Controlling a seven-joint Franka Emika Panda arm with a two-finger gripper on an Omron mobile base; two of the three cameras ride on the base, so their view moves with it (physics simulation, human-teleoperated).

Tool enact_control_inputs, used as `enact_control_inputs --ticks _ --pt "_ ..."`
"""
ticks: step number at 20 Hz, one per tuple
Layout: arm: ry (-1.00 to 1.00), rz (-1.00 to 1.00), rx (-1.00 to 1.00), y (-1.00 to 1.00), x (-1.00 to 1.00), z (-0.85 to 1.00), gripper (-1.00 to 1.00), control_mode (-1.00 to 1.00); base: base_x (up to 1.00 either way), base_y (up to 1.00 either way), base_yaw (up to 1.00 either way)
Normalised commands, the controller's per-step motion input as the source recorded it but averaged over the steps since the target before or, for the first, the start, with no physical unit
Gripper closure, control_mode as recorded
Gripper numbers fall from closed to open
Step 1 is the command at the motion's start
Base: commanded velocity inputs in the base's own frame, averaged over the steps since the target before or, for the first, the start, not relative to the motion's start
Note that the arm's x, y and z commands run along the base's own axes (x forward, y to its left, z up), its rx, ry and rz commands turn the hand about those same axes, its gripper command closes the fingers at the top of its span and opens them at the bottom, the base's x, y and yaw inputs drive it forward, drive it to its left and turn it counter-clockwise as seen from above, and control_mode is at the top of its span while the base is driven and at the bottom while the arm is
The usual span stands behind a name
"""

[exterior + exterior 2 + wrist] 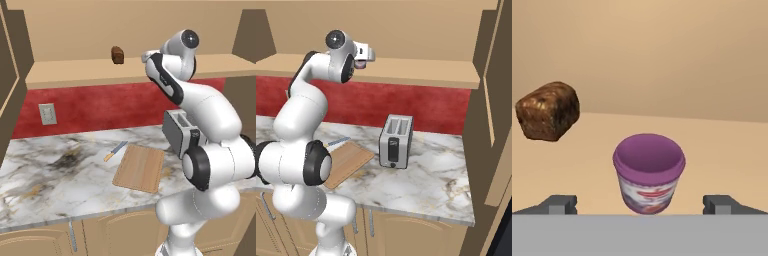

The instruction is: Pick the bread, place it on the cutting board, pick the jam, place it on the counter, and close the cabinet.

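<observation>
Jam (649,175), squat purple jar, likely light, rigid and smooth, sitting between the wide-open gripper (642,204) tips, inviting a mid-wall grasp.

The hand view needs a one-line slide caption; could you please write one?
Open jaws flank the jam on the cabinet shelf, with the bread behind to its left.

You're looking at a glossy white arm (210,150) with rounded bulbous links, black bands at joints, a dark round end cap, and small dark grey finger tips (559,204).
</observation>
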Motion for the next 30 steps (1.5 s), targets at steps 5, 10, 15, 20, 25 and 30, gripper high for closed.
enact_control_inputs --ticks 5,10,15,20,25,30 --pt "0.0 0.0 0.0 0.0 0.15 0.0 -1.0 -1.0 0.0 0.0 0.0" --pt "0.0 0.0 0.0 0.0 0.16 0.0 -1.0 -1.0 0.0 0.0 0.0" --pt "0.0 0.0 0.0 0.0 0.12 -0.01 -1.0 -1.0 0.0 0.0 0.0" --pt "0.0 0.0 0.0 0.0 0.03 -0.1 -1.0 -1.0 0.0 0.0 0.0" --pt "0.0 0.0 0.0 0.0 0.0 -0.14 -1.0 -1.0 0.0 0.0 0.0" --pt "0.0 0.0 0.0 0.0 0.08 -0.03 -1.0 -1.0 0.0 0.0 0.0"
